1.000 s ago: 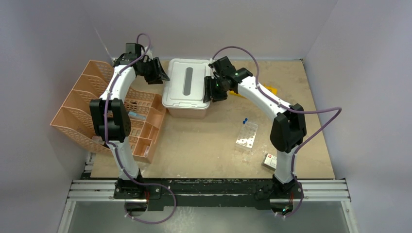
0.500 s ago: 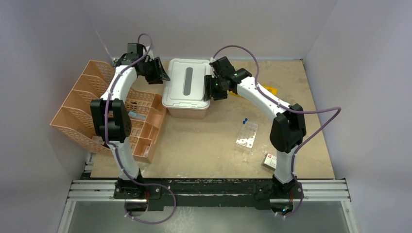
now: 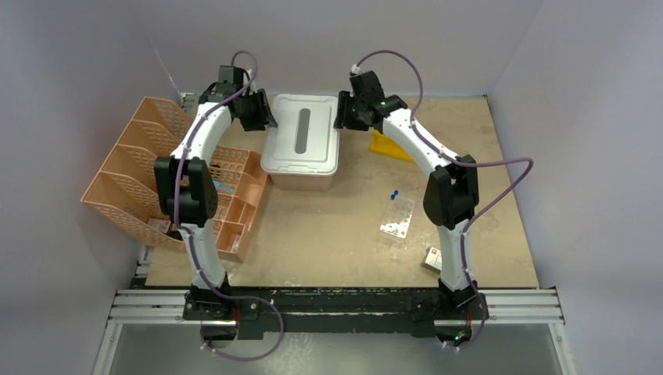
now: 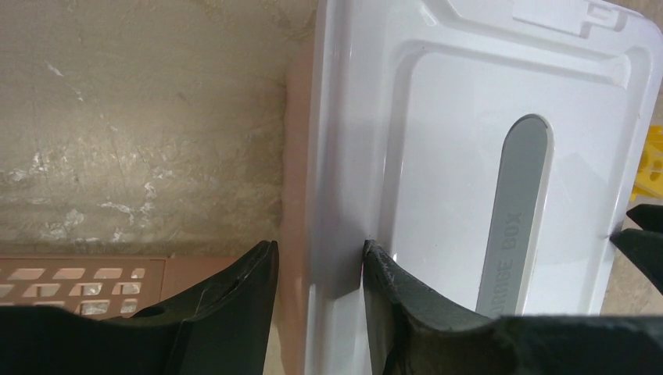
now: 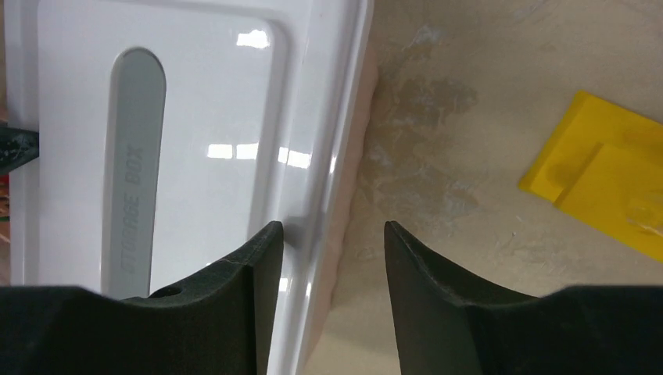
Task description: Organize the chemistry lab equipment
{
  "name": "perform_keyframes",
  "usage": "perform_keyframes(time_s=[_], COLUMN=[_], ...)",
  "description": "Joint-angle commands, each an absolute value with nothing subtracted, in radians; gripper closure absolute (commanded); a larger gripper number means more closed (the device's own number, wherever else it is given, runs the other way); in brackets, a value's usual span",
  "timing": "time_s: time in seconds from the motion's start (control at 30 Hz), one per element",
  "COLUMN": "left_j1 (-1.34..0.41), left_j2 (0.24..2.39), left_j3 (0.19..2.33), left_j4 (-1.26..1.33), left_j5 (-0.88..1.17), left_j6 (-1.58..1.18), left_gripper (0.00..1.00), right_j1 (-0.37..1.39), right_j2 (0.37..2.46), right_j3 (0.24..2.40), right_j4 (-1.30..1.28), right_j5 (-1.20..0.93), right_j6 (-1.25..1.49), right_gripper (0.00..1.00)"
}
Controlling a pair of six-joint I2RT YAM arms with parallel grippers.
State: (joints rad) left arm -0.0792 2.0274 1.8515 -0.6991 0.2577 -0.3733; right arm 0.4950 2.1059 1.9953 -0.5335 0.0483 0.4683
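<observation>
The yellow tube rack [image 3: 391, 146] lies flat on the table [image 3: 328, 242] at about 1 o'clock from the board's middle. In the overhead view it is partly under my right forearm. In my right wrist view it sits at 3 o'clock, well apart from my fingers. At about 4 o'clock lies a clear flat piece [image 3: 397, 219] with dark dots (packet or plate, I cannot tell). A blue-capped vial [image 3: 395, 192] sits just beside its far end. Further round toward 5 o'clock, near my right arm's base, is a small white box [image 3: 435, 258] with a red mark. At 12 o'clock stands the pink tub [image 3: 301, 181] with its white lid [image 3: 281, 148] on, a grey strip [image 3: 303, 131] running along the lid's middle. My left gripper [image 4: 317, 254] is at the lid's 9 o'clock edge. Its jaws are apart and straddle the rim, one finger over the lid's top and the other outside the tub wall. My right gripper [image 5: 332, 230] mirrors this at the lid's 3 o'clock edge, also open, with the rim and the pink wall between its fingers. At 9 o'clock on the table, the peach mesh organizer [image 3: 125, 187] sits just beside the tub's left side.
</observation>
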Motion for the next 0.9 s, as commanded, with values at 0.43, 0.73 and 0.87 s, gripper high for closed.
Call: perform_keyframes(time_s=[0.43,0.73,0.87], left_j1=[-0.077,-0.077,-0.077], left_j2=[1.960,1.629,1.453], left_j3=[1.973,1.758,1.623], left_j4=[-0.633,-0.562,-0.580], left_j5=[0.114,0.004,-0.078], left_j6=[-0.372,-0.426,-0.455], left_gripper=[0.57,0.44,0.40], right_j1=[0.487,0.486,0.486], right_j2=[2.085,1.748,1.522], right_j3=[2.163,1.970,1.732], right_j4=[-0.625,-0.615,-0.599], right_j5=[0.055,0.134,0.260], right_j6=[0.346,0.287,0.280], right_gripper=[0.49,0.44,0.40])
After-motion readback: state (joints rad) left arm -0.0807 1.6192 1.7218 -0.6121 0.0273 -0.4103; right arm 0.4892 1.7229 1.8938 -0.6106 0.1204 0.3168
